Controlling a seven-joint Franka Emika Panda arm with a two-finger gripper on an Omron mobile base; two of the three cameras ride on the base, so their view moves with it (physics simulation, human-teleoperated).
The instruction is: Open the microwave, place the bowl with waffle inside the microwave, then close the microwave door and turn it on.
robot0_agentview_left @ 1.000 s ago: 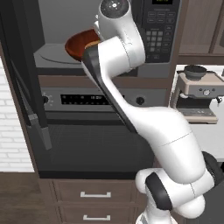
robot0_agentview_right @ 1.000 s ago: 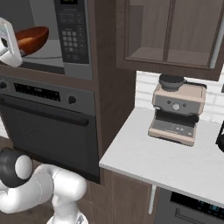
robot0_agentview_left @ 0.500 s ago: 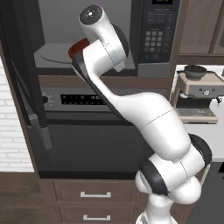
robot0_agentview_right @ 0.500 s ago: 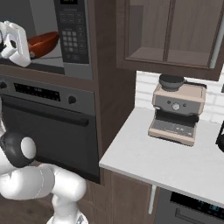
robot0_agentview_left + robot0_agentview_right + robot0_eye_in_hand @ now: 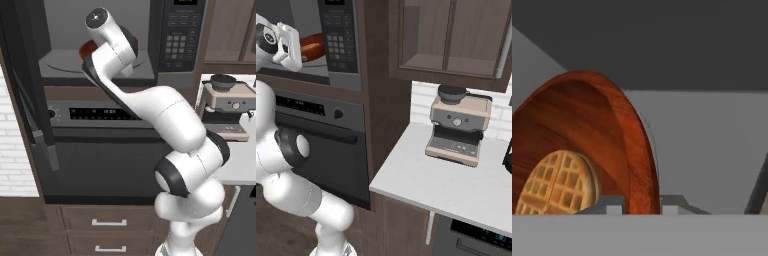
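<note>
The microwave [image 5: 165, 55] stands open, its grey cavity and round turntable [image 5: 65, 64] exposed. Its door [image 5: 22, 85] is swung out to the left, seen nearly edge-on. My gripper [image 5: 643, 204] is shut on the rim of the reddish-brown bowl [image 5: 577, 125], one fingertip on each side of the wall. The waffle [image 5: 557, 182] lies inside the bowl, which appears tilted in the hand view. From the base, the bowl [image 5: 311, 46] hangs inside the cavity opening just above the turntable, beyond my white hand. In the left base view a red edge of the bowl [image 5: 87, 48] peeks past the hand.
The keypad [image 5: 338, 37] sits right of the cavity. A knobbed oven [image 5: 100, 150] with a bar handle is below the microwave, with drawers under it. A coffee machine [image 5: 458, 127] stands on the white counter [image 5: 446, 185] to the right.
The arm has reached higher and further in, carrying the bowl from the opening's front edge deeper into the cavity. The grip has stayed the same.
</note>
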